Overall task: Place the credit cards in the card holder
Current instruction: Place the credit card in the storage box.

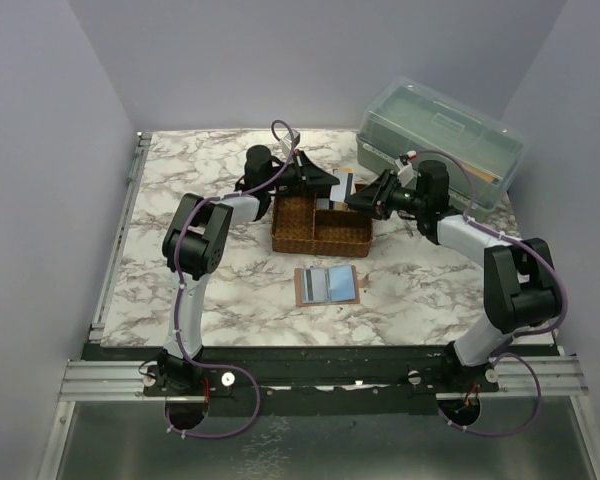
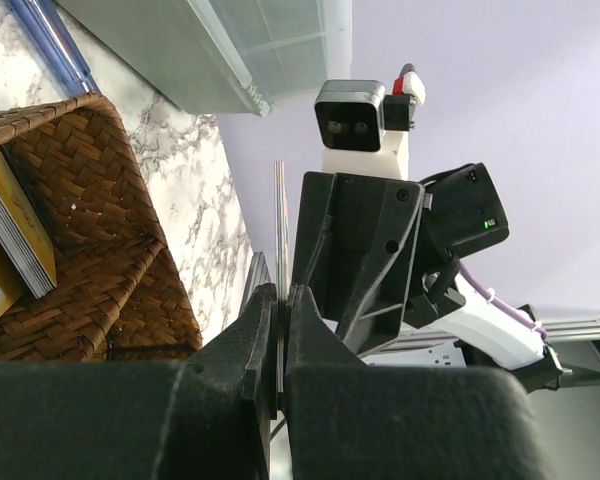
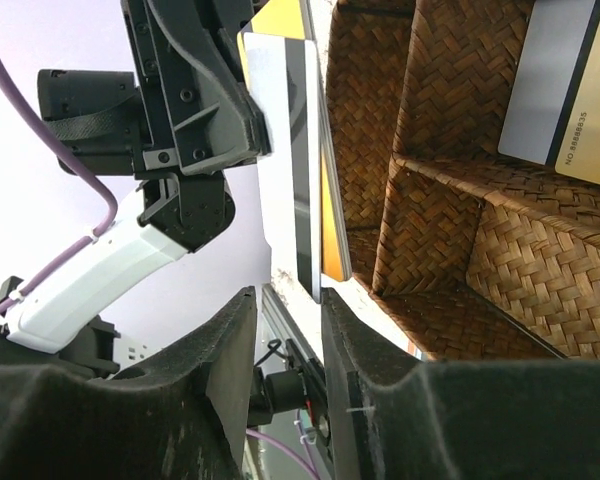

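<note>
**Surface and Material Reference**

Showing across the table (image 1: 180,170) a smooth marble-patterned top, white veined with grey-brown, slightly glossy. Showing on the tray (image 2: 90,170) coarse brown woven fibre, rough and matt. Reading on the box (image 1: 440,130) as translucent green plastic, smooth, catching light on the lid. Presenting on the card holder (image 1: 328,286) a matt tan leather-like border around shiny bluish clear pockets. Presenting on the credit card (image 3: 280,150) a smooth white face with a glossy dark stripe; on the stacked cards (image 3: 540,80), satin grey and gold faces. Appearing on the left gripper (image 2: 280,297) as matt black moulded plastic. Appearing on the arm shell (image 3: 90,288) as smooth white plastic; on the rail (image 1: 110,378), as bare ribbed metal.
</note>
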You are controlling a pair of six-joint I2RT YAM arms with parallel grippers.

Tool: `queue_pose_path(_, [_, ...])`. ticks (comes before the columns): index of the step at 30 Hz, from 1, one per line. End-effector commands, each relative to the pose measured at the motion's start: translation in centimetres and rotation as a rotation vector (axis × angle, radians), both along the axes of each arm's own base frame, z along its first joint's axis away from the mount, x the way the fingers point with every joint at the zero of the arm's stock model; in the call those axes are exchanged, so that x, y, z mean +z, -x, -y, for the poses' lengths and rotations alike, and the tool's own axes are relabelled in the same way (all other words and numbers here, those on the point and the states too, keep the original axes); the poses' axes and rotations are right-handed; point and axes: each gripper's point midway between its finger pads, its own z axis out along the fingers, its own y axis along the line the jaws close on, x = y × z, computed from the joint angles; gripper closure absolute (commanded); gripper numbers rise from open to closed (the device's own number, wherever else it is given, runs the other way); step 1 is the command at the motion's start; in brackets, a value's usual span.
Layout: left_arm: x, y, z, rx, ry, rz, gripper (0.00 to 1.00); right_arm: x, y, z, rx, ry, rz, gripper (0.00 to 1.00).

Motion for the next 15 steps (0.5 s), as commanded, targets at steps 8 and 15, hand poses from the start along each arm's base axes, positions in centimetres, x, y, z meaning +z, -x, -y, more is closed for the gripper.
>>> queue_pose_path(8, [1.9, 0.6, 0.3, -0.003, 0.023, 0.061, 1.0, 0.1, -0.9, -0.5, -0.027, -0.049, -0.021, 0.86])
queue_pose_path(15, [1.0, 0.3, 0.3, 0.007, 0.016, 0.045, 1.0, 0.3, -1.2, -0.5, -0.055, -0.113, -0.044, 0.99])
